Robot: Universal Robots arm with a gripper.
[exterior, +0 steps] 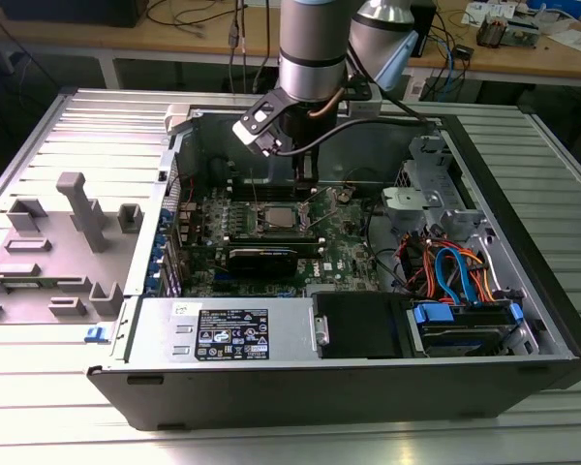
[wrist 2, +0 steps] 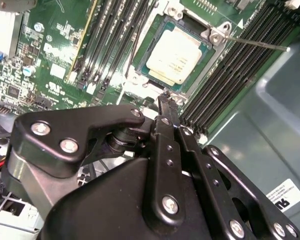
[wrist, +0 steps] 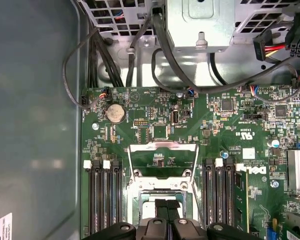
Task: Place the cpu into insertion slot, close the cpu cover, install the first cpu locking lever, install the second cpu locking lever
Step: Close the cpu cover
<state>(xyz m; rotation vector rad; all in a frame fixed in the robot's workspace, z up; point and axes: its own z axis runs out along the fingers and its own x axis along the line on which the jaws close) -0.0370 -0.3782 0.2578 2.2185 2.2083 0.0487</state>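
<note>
In the second wrist view the cpu, a flat square chip with a pale metal top, lies in the insertion slot on the green motherboard. My gripper hovers just beside the slot's near edge, fingers together with nothing between them. In the first wrist view the fingertips of the gripper sit over the slot, and the cpu cover is open, tilted up above the board beyond it. A thin metal locking lever sticks out sideways from the slot's corner. The exterior view shows the gripper low inside the case near the cpu.
Black memory slots flank the socket on both sides. Cable bundles and a metal drive bracket lie beyond the board. The case wall and a power supply box hem in the motherboard. A grey fixture tray sits outside.
</note>
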